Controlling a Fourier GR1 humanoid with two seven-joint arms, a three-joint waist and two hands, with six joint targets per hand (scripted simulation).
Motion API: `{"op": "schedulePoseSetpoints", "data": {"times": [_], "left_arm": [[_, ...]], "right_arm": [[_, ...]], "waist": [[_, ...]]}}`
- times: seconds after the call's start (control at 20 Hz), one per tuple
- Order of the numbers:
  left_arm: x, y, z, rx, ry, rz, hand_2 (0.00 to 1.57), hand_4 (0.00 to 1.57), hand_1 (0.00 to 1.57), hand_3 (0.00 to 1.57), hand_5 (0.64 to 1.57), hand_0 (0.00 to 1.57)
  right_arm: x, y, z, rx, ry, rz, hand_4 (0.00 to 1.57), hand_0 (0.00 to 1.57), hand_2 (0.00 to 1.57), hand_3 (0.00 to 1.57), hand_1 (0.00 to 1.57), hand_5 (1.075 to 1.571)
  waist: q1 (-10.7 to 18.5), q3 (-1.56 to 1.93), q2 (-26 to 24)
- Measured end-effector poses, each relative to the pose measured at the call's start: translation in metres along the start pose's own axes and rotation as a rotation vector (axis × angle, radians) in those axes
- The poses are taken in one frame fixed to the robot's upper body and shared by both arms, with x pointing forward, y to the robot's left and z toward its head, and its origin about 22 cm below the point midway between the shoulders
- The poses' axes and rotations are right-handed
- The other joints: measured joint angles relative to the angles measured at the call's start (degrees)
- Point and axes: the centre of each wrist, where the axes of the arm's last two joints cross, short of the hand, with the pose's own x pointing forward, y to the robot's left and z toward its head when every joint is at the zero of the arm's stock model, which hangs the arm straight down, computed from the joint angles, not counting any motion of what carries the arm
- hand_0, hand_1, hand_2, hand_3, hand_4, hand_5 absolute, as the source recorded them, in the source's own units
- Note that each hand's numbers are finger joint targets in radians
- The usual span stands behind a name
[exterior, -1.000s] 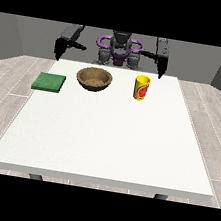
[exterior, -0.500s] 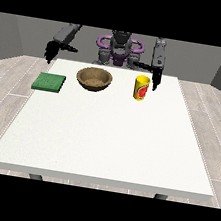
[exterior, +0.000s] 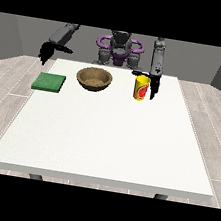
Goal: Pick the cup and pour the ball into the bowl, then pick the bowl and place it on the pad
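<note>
Cup (exterior: 142, 87): upright, just beside the hand at the view's right (exterior: 154, 84), toward the bowl (exterior: 94, 78); fingers pointed down, uncurled. Other hand (exterior: 45, 51): well apart, fingers' state indiscernible.

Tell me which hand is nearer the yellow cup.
Left. The hand at the view's right hangs right beside the yellow cup; the hand at the view's left hovers far off, beyond the green pad.
</note>
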Motion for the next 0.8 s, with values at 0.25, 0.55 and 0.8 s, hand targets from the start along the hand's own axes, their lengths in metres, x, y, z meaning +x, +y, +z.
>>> {"op": "schedulePoseSetpoints", "data": {"times": [0.25, 0.55, 0.8], "left_arm": [[-0.004, 0.009, 0.001, 0.035, -0.021, -0.269, 1.57, 0.83, 1.31, 1.57, 1.511, 1.31], [-0.004, -0.002, -0.009, 0.098, -0.081, -0.404, 1.57, 0.9, 1.35, 1.57, 1.507, 1.35], [-0.001, -0.019, -0.016, 0.038, -0.036, -0.505, 1.57, 1.02, 1.37, 1.57, 1.532, 1.37]], "right_arm": [[0.008, -0.004, -0.009, 0.026, -0.025, -0.006, 0.0, 0.0, 0.0, 0.0, 0.0, 1.556], [0.022, -0.03, -0.014, 0.027, -0.043, 0.01, 0.0, 0.0, 0.0, 0.0, 0.0, 1.555], [0.012, -0.053, 0.0, -0.018, 0.033, 0.022, 0.0, 0.0, 0.06, 0.0, 0.0, 1.558]], "waist": [[-2.32, 0.04, 1.37], [-4.05, 0.32, 2.18], [-2.07, 0.18, -2.51]]}}
